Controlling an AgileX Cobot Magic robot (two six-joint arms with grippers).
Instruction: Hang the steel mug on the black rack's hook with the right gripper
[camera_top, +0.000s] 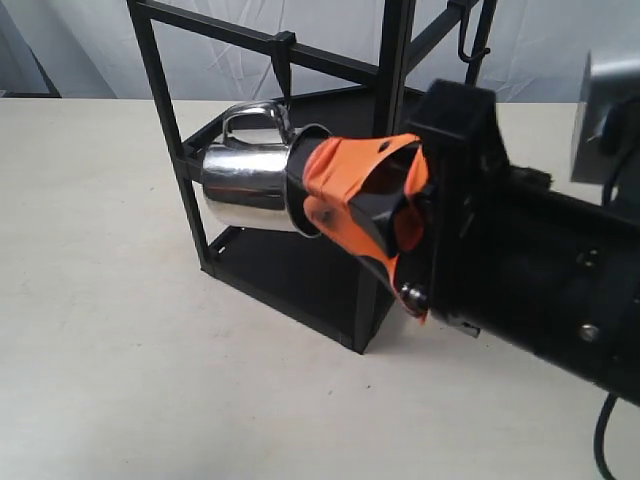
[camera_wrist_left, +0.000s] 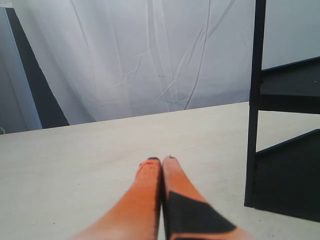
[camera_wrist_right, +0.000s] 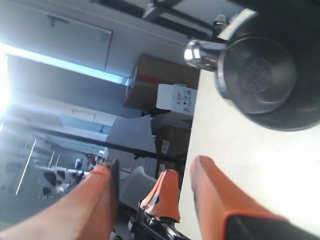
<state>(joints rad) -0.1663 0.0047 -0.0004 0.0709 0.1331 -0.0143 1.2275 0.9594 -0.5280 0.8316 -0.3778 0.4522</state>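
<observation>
Your right gripper (camera_top: 318, 195) has let go of the steel mug (camera_top: 245, 185), mug on its side, handle at 12 o'clock. It hangs by its handle from the hook (camera_top: 283, 62) on the black rack's top rail. Your left gripper (camera_wrist_left: 161, 161) rests closed, fingertips together, over the table (camera_top: 100, 300).

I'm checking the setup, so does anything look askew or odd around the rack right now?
Only the steel mug: it lies on its side in mid-air, handle up, hanging by its handle from the black rack's hook. Nothing looks spilled or damaged.
</observation>
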